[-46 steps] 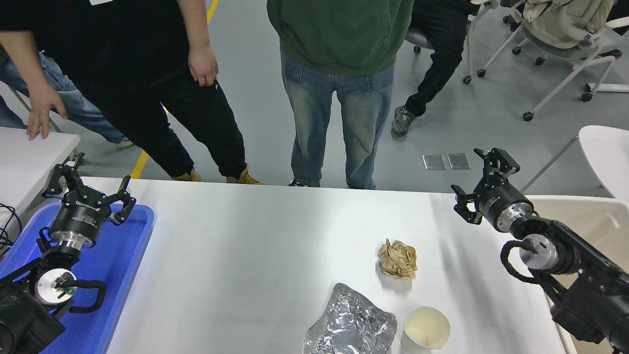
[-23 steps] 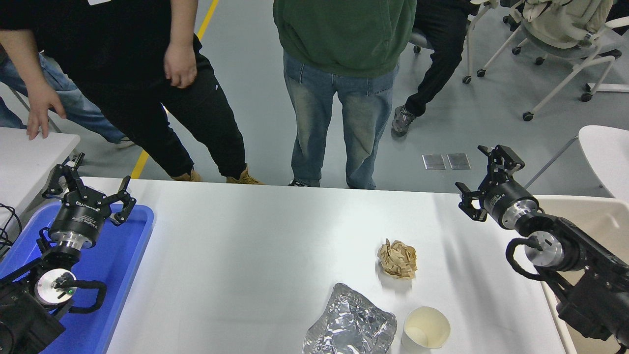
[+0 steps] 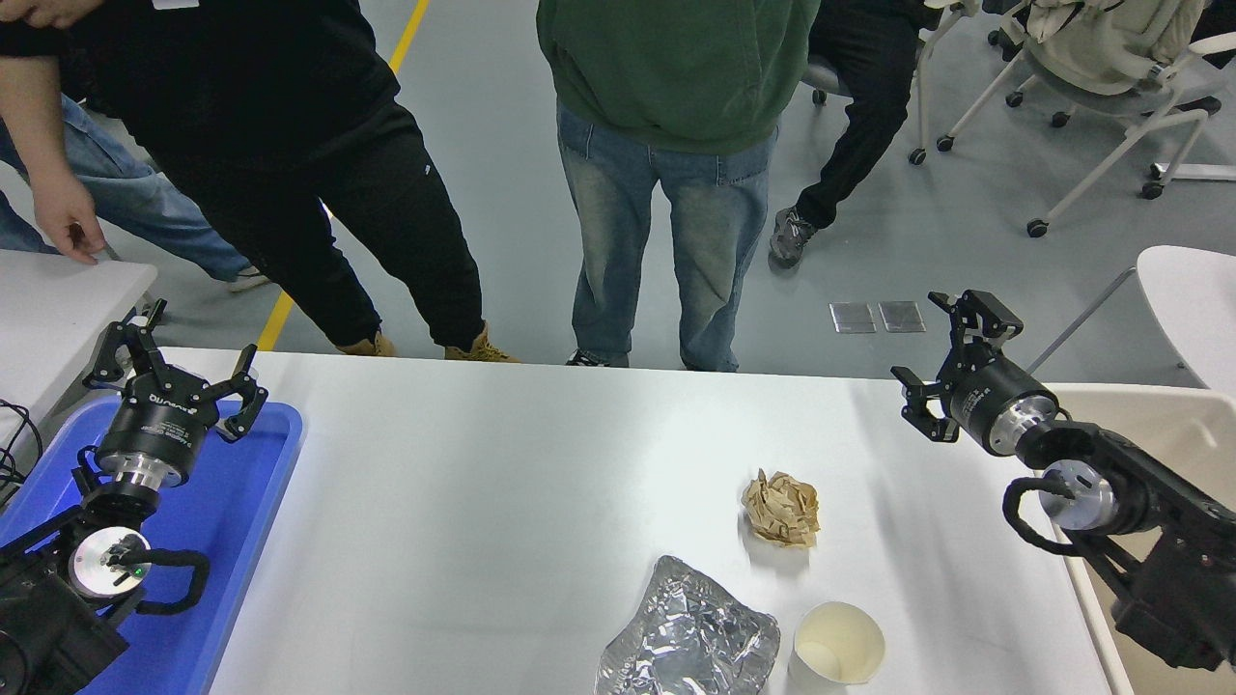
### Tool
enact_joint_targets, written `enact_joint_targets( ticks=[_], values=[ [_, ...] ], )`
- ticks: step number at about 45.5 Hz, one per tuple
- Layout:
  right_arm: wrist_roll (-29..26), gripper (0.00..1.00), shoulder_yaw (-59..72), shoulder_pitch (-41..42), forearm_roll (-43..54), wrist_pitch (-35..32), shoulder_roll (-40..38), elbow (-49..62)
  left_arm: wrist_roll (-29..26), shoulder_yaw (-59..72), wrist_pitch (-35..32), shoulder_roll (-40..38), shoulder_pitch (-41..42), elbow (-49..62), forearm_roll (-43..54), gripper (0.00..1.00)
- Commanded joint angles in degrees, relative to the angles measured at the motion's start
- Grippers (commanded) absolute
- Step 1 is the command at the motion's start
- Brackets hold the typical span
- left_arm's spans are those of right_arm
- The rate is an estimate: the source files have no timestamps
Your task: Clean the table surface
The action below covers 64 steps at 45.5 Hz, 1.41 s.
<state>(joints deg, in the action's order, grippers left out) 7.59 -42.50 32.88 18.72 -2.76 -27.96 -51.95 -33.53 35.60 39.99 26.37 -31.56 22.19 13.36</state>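
The right pincer hung wide open and empty over the surface; it would best drop squarely over the crumpled paper ball lying nearer and leftward before closing.

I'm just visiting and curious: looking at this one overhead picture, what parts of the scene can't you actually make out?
Only the head view is available.
- The foil sheet: its near end is cut off by the bottom edge.
- The paper cup: its base is cut off too.
- The blue tray: partly hidden under the left hand and its arm.
- The beige bin: the right arm covers much of it, so its contents are unseen.
- The people: cut off by the top edge.
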Motion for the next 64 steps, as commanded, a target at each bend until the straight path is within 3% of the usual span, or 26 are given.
enact_joint_targets(
  ticks=[1, 27, 46, 54, 64],
  values=[
    [0.41, 1.00, 9.97, 1.22, 3.33, -0.58, -10.08, -8.15, -0.04, 0.00, 0.00, 0.00, 0.00, 0.04, 0.00, 1.00],
    [-0.47, 1.00, 33.61, 0.78, 32.51, -0.67, -34.96, -35.76, 0.04, 0.00, 0.00, 0.00, 0.00, 0.05, 0.00, 1.00],
    [-5.91, 1.00, 40.92, 0.78, 32.78, -1.28, -43.85, -47.97, 0.04, 0.00, 0.09, 0.00, -0.08, 0.04, -0.09, 1.00],
    [-9.87, 1.00, 40.83, 0.16, 30.77, -1.20, -42.88, -48.05, 0.04, 0.00, 0.09, 0.00, -0.08, 0.05, -0.09, 1.00],
    [-9.87, 1.00, 39.95, 0.34, 25.31, -1.20, -37.87, -48.05, 0.04, 0.00, 0.09, 0.00, -0.08, 0.05, -0.09, 1.00]
  ],
)
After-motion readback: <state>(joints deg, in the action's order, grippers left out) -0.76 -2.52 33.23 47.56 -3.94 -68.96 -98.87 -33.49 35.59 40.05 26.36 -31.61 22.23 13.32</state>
